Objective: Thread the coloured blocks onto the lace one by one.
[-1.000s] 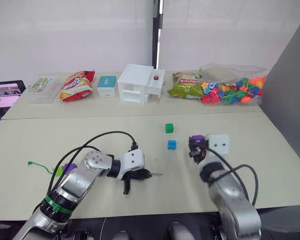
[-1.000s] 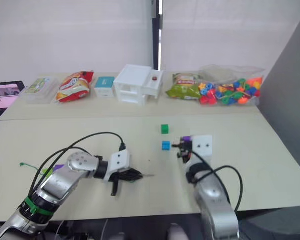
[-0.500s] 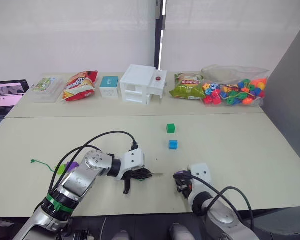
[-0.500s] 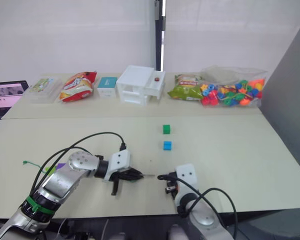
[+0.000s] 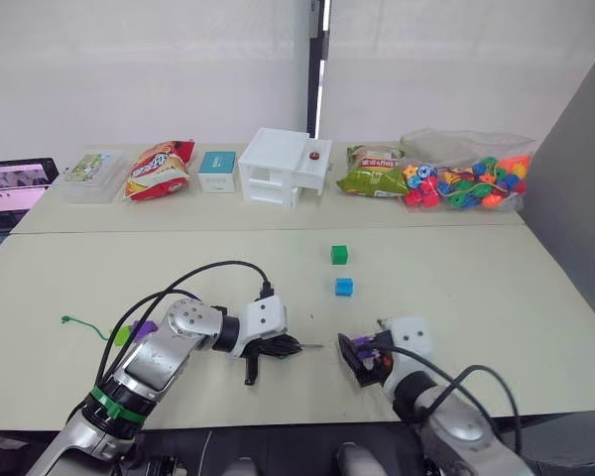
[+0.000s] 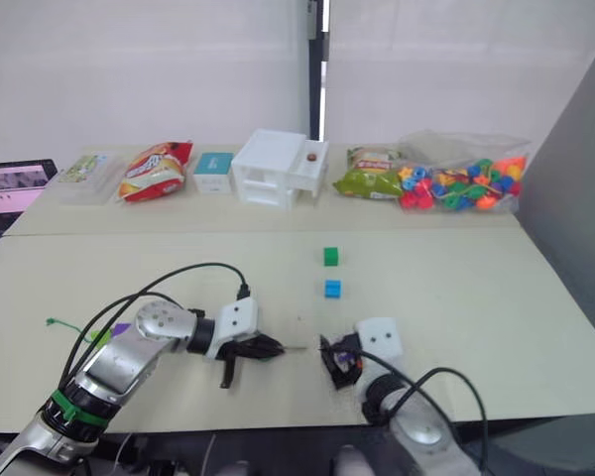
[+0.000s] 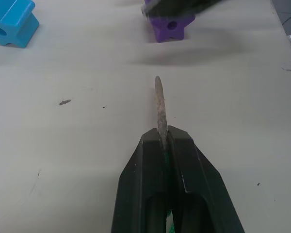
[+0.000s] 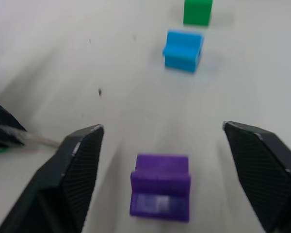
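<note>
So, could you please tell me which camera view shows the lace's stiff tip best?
The left wrist view: the lace's tip sticks out large and centred from the shut left end effector. The eye views show a thin sliver; the right wrist view catches it at the edge.

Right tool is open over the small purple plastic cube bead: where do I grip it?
Grip the small purple plastic cube bead by its two flat sides, coming from above. Its hole faces the greyish lace tip, so leave that face and the opposite one uncovered.
</note>
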Controlling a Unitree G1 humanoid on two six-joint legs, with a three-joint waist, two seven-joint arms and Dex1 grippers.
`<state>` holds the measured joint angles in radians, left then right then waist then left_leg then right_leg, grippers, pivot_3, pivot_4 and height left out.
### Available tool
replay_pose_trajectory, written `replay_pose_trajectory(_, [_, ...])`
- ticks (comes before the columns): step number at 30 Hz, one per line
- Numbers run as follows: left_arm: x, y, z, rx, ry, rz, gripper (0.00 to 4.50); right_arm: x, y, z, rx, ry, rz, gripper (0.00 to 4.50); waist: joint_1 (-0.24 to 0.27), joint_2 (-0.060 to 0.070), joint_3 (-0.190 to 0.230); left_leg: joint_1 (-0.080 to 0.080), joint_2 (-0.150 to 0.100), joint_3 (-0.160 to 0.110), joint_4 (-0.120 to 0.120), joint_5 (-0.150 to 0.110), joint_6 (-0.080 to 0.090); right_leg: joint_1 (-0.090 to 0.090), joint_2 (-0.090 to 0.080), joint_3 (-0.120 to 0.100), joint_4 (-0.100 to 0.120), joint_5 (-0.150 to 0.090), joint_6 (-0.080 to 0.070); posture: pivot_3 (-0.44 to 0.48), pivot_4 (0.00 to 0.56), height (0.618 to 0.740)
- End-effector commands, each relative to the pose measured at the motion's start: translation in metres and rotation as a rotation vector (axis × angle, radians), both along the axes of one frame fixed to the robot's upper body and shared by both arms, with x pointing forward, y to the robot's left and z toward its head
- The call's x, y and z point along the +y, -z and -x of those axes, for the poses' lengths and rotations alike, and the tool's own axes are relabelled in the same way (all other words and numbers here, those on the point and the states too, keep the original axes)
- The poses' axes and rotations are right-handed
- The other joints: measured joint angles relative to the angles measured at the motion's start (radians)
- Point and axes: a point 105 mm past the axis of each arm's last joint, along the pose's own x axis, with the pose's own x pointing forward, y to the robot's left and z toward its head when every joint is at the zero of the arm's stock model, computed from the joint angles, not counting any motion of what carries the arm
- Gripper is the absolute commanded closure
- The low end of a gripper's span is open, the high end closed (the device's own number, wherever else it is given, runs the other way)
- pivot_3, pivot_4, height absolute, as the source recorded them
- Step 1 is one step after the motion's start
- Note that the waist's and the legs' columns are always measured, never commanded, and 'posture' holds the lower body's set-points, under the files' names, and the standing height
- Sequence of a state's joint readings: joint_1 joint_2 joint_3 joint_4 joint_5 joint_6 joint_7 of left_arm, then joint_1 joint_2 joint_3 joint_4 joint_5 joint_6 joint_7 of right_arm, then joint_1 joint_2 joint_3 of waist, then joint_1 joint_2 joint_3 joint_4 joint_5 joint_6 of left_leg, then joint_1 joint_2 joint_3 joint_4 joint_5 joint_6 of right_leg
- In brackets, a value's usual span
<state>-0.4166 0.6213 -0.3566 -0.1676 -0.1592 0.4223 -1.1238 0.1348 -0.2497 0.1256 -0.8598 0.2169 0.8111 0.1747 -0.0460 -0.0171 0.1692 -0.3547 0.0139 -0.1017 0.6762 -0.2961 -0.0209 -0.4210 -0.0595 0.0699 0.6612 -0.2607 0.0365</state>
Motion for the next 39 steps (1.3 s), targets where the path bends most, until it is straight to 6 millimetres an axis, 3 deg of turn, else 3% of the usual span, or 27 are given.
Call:
replay_pose_trajectory(1, [-0.002, -0.007, 0.003, -0.026, 0.013, 0.016, 4.5, 0.008, -0.027, 0.009, -0.068, -0.25, 0.016, 0.05, 0.001, 0.0, 0.0, 0.0, 0.0, 0.0, 0.0, 0.0, 0.0, 0.0, 0.0, 0.0, 0.0, 0.0, 0.0, 0.0, 0.15, 0.74])
replay_pose_trajectory(3, [-0.003, -0.008, 0.004, -0.027, 0.012, 0.02, 4.5, 0.014, -0.031, 0.022, -0.01, -0.511, 0.029, 0.05, 0.001, -0.001, 0.0, 0.0, 0.0, 0.0, 0.001, 0.0, 0.0, 0.001, 0.0, 0.0, 0.0, 0.0, 0.0, 0.0, 0.15, 0.74])
replay_pose_trajectory(6, [-0.003, -0.008, 0.005, -0.03, 0.013, 0.02, 4.5, 0.004, -0.029, 0.029, 0.091, -0.756, 0.141, 0.05, 0.003, -0.001, 0.0, 0.0, 0.0, 0.0, 0.0, 0.0, 0.0, 0.002, 0.0, -0.001, -0.002, 0.0, 0.0, 0.0, 0.15, 0.74])
replay_pose_trajectory(11, [-0.003, -0.009, 0.009, -0.032, 0.018, 0.02, 4.5, -0.017, -0.02, 0.005, 0.127, -0.958, 0.405, 0.05, 0.0, -0.001, 0.001, 0.001, 0.0, 0.001, 0.001, 0.0, 0.0, 0.004, 0.0, -0.001, -0.005, 0.0, 0.0, 0.0, 0.15, 0.74])
replay_pose_trajectory(17, [-0.001, -0.008, 0.013, -0.027, 0.003, 0.017, 4.5, -0.026, 0.003, -0.026, 0.078, -1.116, 0.635, 0.05, 0.003, -0.001, 0.001, 0.0, 0.0, 0.001, 0.001, 0.0, 0.0, 0.003, 0.0, -0.001, -0.005, 0.0, 0.0, 0.0, 0.15, 0.74])
replay_pose_trajectory(26, [0.0, -0.01, 0.015, -0.026, -0.009, 0.013, 4.5, -0.028, 0.017, -0.045, 0.08, -1.222, 0.719, 0.05, 0.006, -0.001, 0.001, -0.001, 0.0, 0.001, 0.002, 0.0, 0.0, 0.001, -0.001, 0.0, -0.003, 0.0, 0.0, 0.0, 0.15, 0.74])
replay_pose_trajectory(29, [0.0, -0.011, 0.015, -0.028, -0.012, 0.014, 4.5, -0.028, 0.019, -0.047, 0.079, -1.229, 0.719, 0.83, 0.006, -0.001, 0.001, -0.001, 0.0, 0.001, 0.002, 0.0, 0.0, 0.001, -0.001, 0.0, -0.003, 0.0, 0.0, 0.0, 0.15, 0.74])
replay_pose_trajectory(36, [-0.002, -0.013, 0.017, -0.03, -0.012, 0.016, 4.5, -0.024, 0.019, -0.053, 0.056, -1.188, 0.677, 3.15, 0.003, -0.001, 0.001, 0.0, 0.0, 0.001, 0.002, 0.0, 0.0, 0.001, -0.001, 0.0, 0.001, 0.0, 0.0, 0.0, 0.15, 0.74])
replay_pose_trajectory(39, [-0.006, -0.015, 0.016, -0.034, -0.006, 0.018, 4.5, -0.018, 0.014, -0.051, 0.063, -1.155, 0.625, 3.15, 0.004, -0.001, 0.001, 0.0, 0.0, 0.001, 0.002, 0.0, 0.0, 0.001, -0.001, 0.0, 0.001, 0.0, 0.0, 0.0, 0.15, 0.74])
